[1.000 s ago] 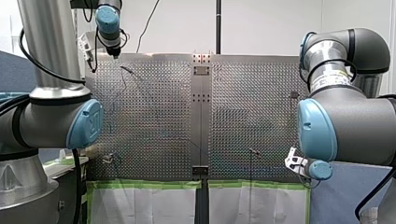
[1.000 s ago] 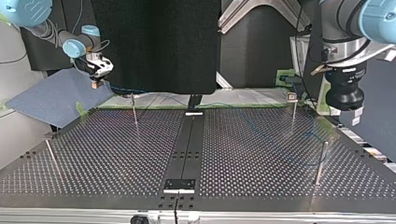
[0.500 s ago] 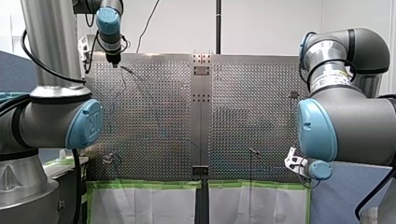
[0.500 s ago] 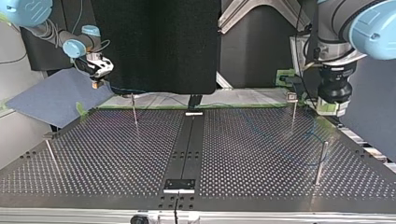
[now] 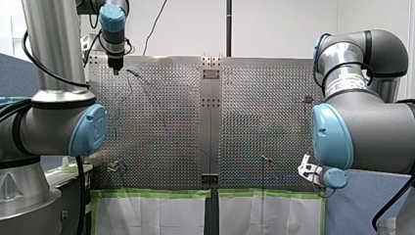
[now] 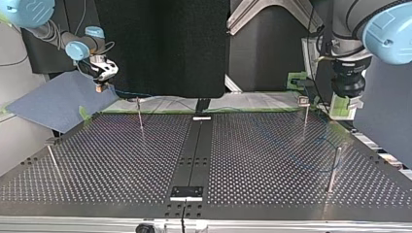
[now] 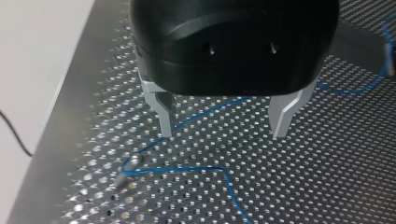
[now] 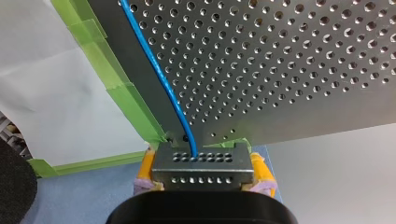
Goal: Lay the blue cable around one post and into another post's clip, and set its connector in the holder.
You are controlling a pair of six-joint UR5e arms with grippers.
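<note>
The blue cable [image 7: 196,169] lies in loose bends on the perforated table [image 7: 327,177]. My left gripper [image 7: 224,134] hangs open above it, metal fingers apart with nothing between them. Just ahead of one finger a thin post [image 7: 128,168] shows from above. In the front view this gripper [image 5: 115,72] is over the far left corner by that post [image 5: 132,73]. My right gripper [image 8: 203,179] has its yellow pads shut on the grey drilled connector [image 8: 201,165], from which the cable [image 8: 159,70] runs off over the table. In the top view it [image 6: 100,87] hovers off the table's far left corner.
Several thin posts stand on the table, among them ones at the top view's far left [image 6: 139,114], far right [image 6: 305,116] and right [image 6: 333,167]. A dark centre strip [image 6: 194,155] carries a small plate [image 6: 186,191]. Green tape [image 8: 116,74] lines the edge, with a blue mat [image 6: 53,99] beyond.
My left gripper has come lower in the front view, nearer the far left post, and drawn back in the top view. My right gripper and the connector have stayed put.
</note>
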